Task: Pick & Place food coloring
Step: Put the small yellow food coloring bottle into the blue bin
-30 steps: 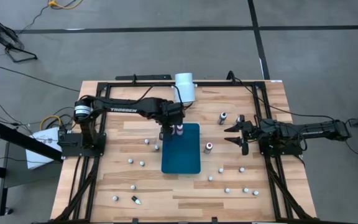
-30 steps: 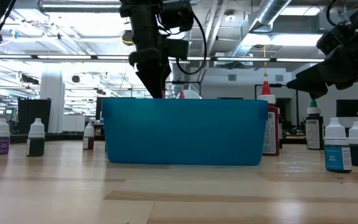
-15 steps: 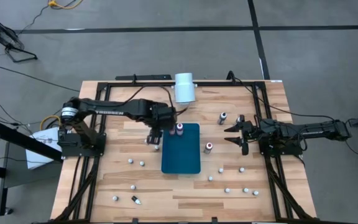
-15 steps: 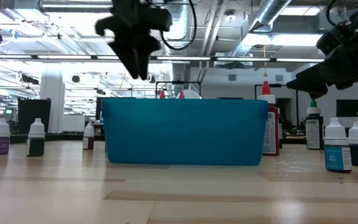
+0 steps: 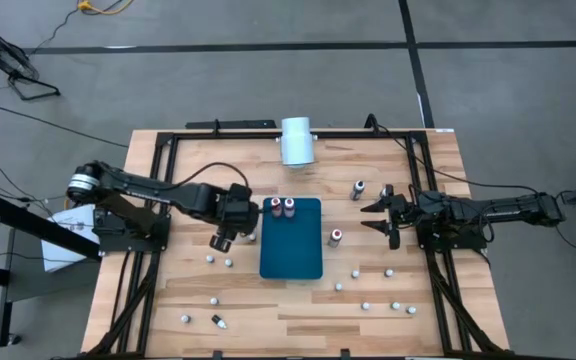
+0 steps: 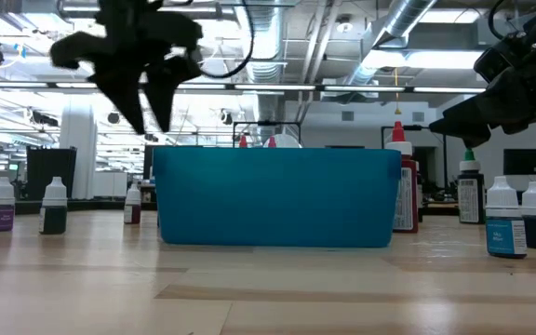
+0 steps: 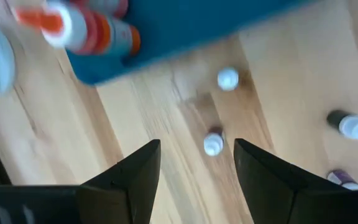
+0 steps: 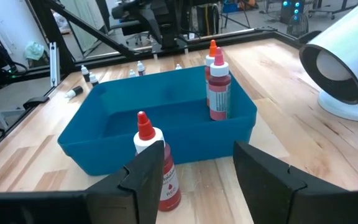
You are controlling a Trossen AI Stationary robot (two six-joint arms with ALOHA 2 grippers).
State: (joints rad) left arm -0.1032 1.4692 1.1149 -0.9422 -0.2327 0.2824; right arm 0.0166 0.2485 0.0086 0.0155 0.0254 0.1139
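Two food coloring bottles (image 5: 283, 207) stand upright, caps up, side by side at the far end of the blue bin (image 5: 292, 250); you see a third upright bottle (image 5: 336, 237) just right of the bin and more scattered over the table (image 5: 418, 165). Your left gripper (image 5: 222, 240) hovers left of the bin, fingers spread and empty. Your right gripper (image 5: 377, 217) waits at the right, fingers also spread.

Bright, even overhead light — left wrist view motion-blurred, others sharp.
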